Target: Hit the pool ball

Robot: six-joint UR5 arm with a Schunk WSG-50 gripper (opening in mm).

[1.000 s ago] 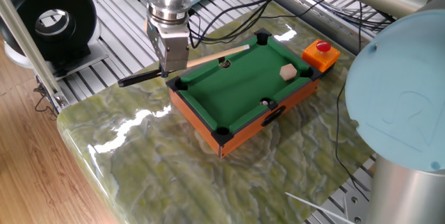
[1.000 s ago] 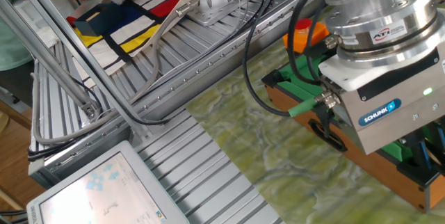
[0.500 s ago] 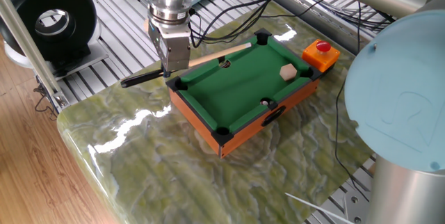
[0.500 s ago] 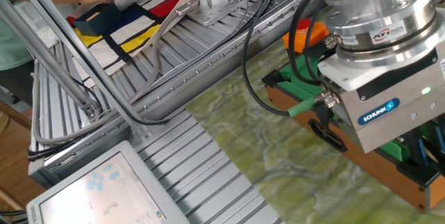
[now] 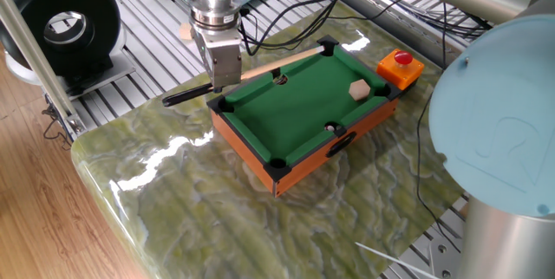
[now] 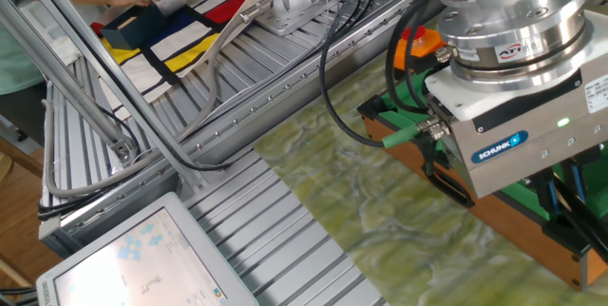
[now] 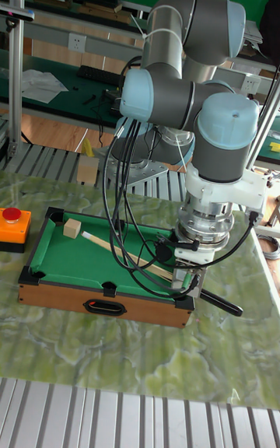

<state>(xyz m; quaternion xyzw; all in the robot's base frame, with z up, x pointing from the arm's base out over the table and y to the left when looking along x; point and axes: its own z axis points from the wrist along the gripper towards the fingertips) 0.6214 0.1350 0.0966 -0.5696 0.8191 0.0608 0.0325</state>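
Sliding along its own line, the cue (image 5: 251,73) has advanced toward the green pool table (image 5: 303,106) since 1 second ago, so the stroke looks underway. Clamping the cue near its dark butt, the gripper (image 5: 225,78) hovers at the table's corner. At the drawer-side rail, the pool ball (image 5: 278,77) sits well away from the cue tip

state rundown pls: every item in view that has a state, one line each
gripper: shut on the cue, at the pool table's corner
cue: held, lying tilted over the table's rail, tip over the felt
pool ball: resting on the felt well away from the cue tip
tan cube: resting on the felt, untouched
red button: on its orange box, nothing pressing it
pool table: flat on the marbled top
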